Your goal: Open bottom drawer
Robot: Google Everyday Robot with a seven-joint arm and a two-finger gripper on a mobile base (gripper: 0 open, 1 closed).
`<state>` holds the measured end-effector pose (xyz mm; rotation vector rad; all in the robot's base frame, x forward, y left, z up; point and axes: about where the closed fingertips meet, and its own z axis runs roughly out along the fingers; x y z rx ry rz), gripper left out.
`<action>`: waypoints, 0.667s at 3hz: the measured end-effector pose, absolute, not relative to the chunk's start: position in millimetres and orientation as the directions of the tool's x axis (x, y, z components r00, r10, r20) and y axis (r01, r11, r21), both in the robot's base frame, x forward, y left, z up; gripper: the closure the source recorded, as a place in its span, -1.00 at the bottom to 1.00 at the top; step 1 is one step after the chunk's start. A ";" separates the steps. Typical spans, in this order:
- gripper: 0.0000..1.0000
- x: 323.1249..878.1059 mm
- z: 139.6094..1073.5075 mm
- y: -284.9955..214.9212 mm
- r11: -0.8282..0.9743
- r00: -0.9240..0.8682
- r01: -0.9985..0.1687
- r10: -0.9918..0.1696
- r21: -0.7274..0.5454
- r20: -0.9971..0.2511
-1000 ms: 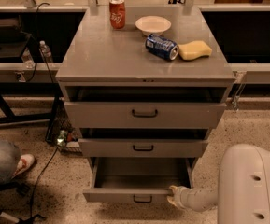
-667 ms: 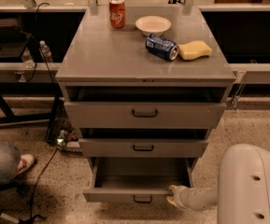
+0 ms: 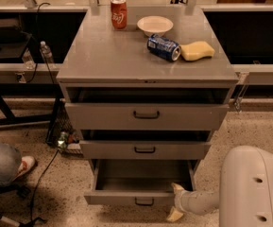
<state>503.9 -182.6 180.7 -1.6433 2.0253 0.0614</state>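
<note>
The bottom drawer (image 3: pixel 140 179), lowest of 3, stands pulled well out, its grey inside showing. The gripper (image 3: pixel 174 201) sits at its right front corner, fingers spread apart. Little seems left to do.

Gripper (image 3: pixel 175 202), fingers (image 3: pixel 177 188) apart, at right front corner of open bottom drawer (image 3: pixel 117 198)

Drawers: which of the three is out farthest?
The bottom drawer, grey inside exposed, the tool at its right front corner; middle drawer and top drawer stand partly open.
</note>
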 end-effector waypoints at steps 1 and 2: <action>-1.00 503.9 178.4 -177.2 0.237 -0.102 -0.929 -0.903 -0.285 -0.417; -1.00 499.5 171.4 -167.8 0.196 -0.073 -0.943 -0.910 -0.269 -0.408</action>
